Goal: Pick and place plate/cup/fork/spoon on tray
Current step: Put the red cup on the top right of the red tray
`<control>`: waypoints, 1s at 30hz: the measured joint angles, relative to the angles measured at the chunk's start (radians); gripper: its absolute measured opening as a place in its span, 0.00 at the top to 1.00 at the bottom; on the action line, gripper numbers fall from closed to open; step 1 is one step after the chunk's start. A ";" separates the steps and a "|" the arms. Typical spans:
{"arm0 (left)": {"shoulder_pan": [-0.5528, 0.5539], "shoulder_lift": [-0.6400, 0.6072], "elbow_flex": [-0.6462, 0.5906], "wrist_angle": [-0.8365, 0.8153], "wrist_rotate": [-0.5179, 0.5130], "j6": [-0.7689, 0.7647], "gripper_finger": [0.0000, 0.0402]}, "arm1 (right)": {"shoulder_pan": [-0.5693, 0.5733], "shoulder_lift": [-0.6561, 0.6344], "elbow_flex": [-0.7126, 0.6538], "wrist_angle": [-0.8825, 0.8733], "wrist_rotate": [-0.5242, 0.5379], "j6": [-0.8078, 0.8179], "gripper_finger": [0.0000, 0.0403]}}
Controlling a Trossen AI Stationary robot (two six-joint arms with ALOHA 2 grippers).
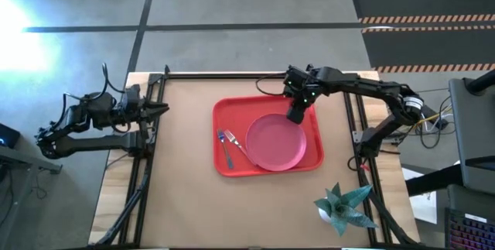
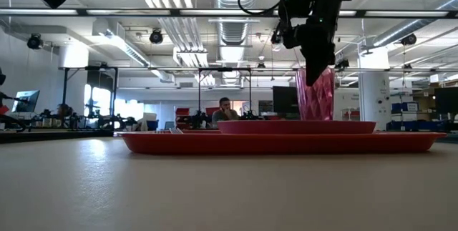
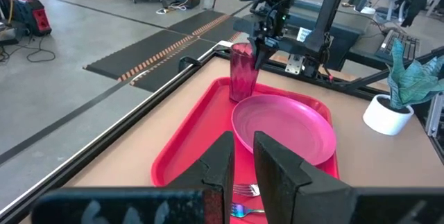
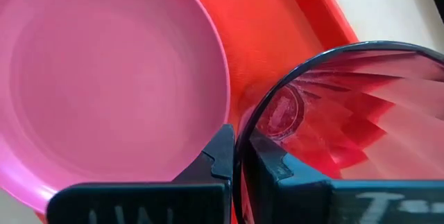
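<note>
Right gripper (image 4: 234, 156) jaws pinch the cup (image 4: 347, 106) rim, hiding it from above; left jaws nearly together.

Bright red tray (image 1: 232, 111) on the tan worktop (image 1: 186, 196). On it a paler, pinkish-red plate (image 1: 274, 143). The cup (image 3: 242, 71) shows dark translucent red, ribbed in facets. The fork (image 1: 236, 143) has a red-pink handle and silver head; the spoon (image 1: 226, 151), a dark bluish handle. Dark fingers (image 4: 220, 156) against it. A teal paper plant (image 1: 344, 203) sits in a white pot.
</note>
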 joint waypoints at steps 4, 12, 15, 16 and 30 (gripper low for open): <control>0.000 0.000 0.000 0.003 0.000 0.000 0.91 | -0.018 0.000 0.001 0.014 -0.003 -0.018 0.98; 0.000 0.000 0.000 0.003 0.000 -0.002 0.91 | -0.048 0.003 0.027 0.008 -0.019 -0.027 0.98; 0.000 0.000 0.000 0.002 0.000 -0.002 0.91 | -0.048 0.003 0.027 0.007 -0.029 -0.030 0.97; 0.000 0.000 0.000 0.002 0.000 -0.002 0.91 | -0.048 0.003 0.027 0.007 -0.032 -0.029 0.96; 0.000 0.000 0.000 0.000 0.000 -0.001 0.91 | -0.047 0.002 0.028 0.009 -0.031 -0.002 0.87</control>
